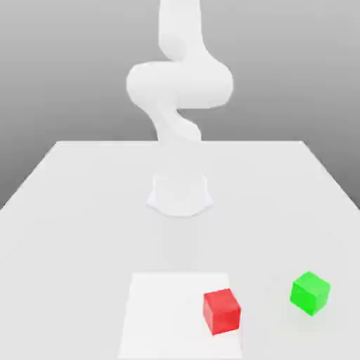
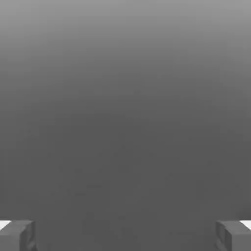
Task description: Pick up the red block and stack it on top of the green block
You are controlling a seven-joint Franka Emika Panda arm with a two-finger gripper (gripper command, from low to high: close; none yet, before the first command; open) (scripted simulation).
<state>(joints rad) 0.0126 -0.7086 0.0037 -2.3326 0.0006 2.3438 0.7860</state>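
Two blocks on the white bench (image 1: 70, 211), near the lower right of the exterior view: red block (image 1: 222, 311) on a paler square patch (image 1: 162, 309), green block (image 1: 310, 292) apart on its right. White arm (image 1: 179, 84) behind, upper middle. Hand (image 2: 125, 234) spread wide, fingers (image 2: 17, 234) far apart, holding nothing.
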